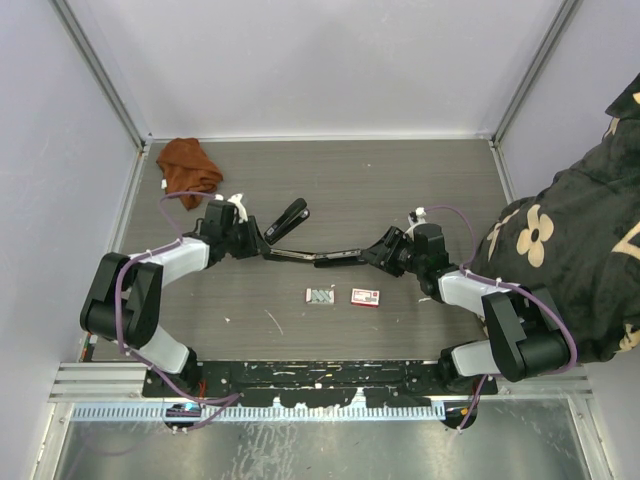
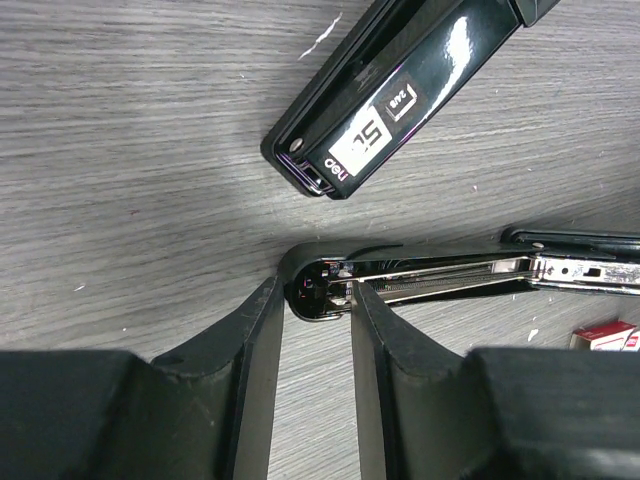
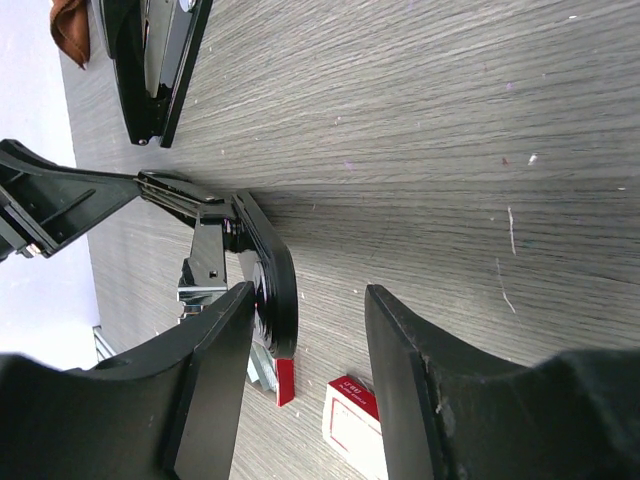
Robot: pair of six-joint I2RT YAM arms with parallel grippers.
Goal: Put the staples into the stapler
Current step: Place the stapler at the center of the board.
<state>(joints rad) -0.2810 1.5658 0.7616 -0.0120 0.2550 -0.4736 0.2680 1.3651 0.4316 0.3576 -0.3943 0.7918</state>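
Note:
A black stapler [image 1: 312, 256] lies opened out flat at mid-table, its metal magazine channel [image 2: 450, 272] exposed. My left gripper [image 1: 258, 244] has both fingertips pressed against the stapler's rounded left end [image 2: 315, 292]. At the other end, my right gripper [image 1: 380, 250] stands open. The stapler's curved black arm [image 3: 272, 285] rests beside one of its fingers, and the other finger [image 3: 395, 340] is well apart from it. The staples [image 1: 319, 295] sit in a small grey tray in front of the stapler. Their red-and-white box [image 1: 365, 296] lies just to the right and touches nothing.
A second black stapler [image 1: 287, 218], closed, lies just behind the open one. A brown cloth [image 1: 188, 165] is bunched at the back left corner. A black floral cloth hangs over the right edge.

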